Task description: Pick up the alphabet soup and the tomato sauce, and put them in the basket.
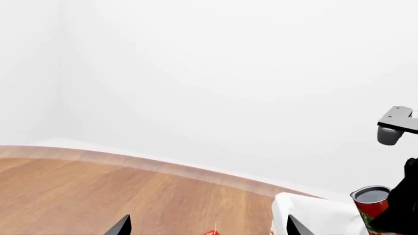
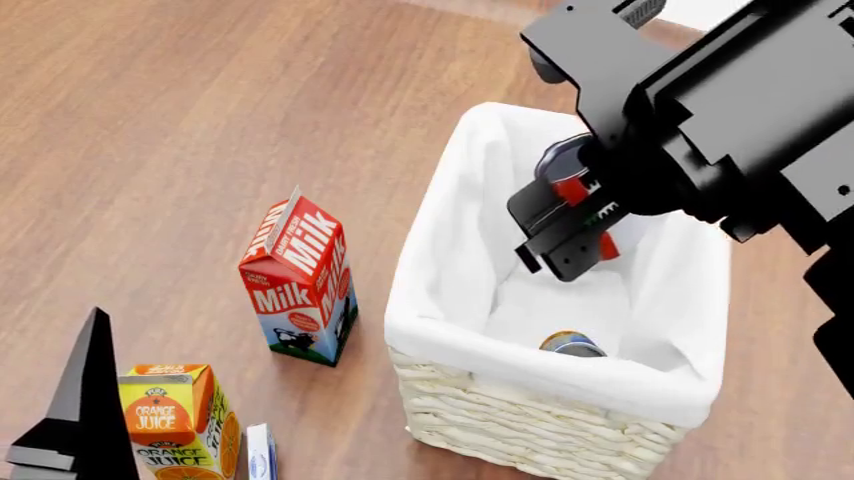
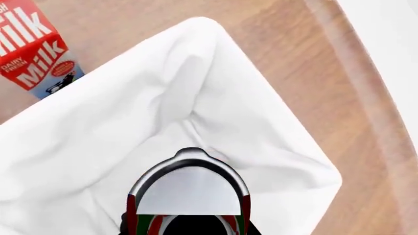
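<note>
Left gripper (image 2: 60, 440): only a dark pointed finger shows at the near left of the head view, beside the orange juice carton (image 2: 171, 420). Its jaws look open, and nothing is seen between the fingertips in its own wrist view.

Milk carton (image 2: 300, 275): stands upright on the wooden table (image 2: 160, 120), well to the left of the right gripper and just outside the basket's left wall.

Basket (image 2: 467, 340): cream wicker with white cloth folded over the rim, directly below the right gripper.

Alphabet soup (image 2: 574, 345): apparently already inside, judging by a silver top with a touch of orange and blue showing low on the liner, beneath the right gripper and nearer the front wall.

Right gripper (image 2: 574, 215): clamped on the tomato sauce, hanging over the basket's opening.

Tomato sauce (image 3: 189, 196): a small can, red label with a green band and white patch, dark silver top. It is held in the air above the white lining, inside the rim's outline.

Step in hand: releasing the second can. A good release would probably come from lowering it further into the liner, keeping it off the soup can, then opening the jaws fully and lifting straight up so the fingers do not snag the cloth.
</note>
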You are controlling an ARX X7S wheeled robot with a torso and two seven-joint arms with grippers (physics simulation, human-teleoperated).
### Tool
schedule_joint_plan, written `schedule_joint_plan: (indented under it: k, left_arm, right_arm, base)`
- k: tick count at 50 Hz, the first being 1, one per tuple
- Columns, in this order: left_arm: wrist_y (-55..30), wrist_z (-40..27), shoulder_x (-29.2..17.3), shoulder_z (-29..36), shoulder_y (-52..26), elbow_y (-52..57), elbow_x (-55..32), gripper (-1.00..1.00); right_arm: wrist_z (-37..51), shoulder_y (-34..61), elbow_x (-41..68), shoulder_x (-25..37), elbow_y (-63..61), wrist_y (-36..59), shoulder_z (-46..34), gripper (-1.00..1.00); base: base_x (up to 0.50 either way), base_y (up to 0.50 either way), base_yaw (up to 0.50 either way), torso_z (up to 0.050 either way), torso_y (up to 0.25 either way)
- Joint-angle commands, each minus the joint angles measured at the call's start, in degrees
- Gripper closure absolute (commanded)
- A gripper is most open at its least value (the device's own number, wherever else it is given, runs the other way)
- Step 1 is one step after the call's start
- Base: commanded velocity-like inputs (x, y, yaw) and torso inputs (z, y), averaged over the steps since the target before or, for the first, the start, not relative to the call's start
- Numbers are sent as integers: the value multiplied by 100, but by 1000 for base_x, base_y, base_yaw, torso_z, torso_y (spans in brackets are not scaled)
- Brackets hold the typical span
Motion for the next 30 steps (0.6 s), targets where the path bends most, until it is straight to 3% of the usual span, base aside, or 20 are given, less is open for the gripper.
schedule_joint_plan:
  k: [1, 30]
  left_arm:
    - [-5, 10, 25, 47, -11, -25, 24, -100]
    - [26, 38, 35, 72, -19, -124, 21, -100]
  right_arm:
    - [95, -262, -78, -122, 313, -298, 124, 100]
    - [-302, -589, -541, -771, 1623, -993, -109, 100]
  base:
    - [0, 0, 0, 0, 0]
    - [0, 0, 0, 0, 0]
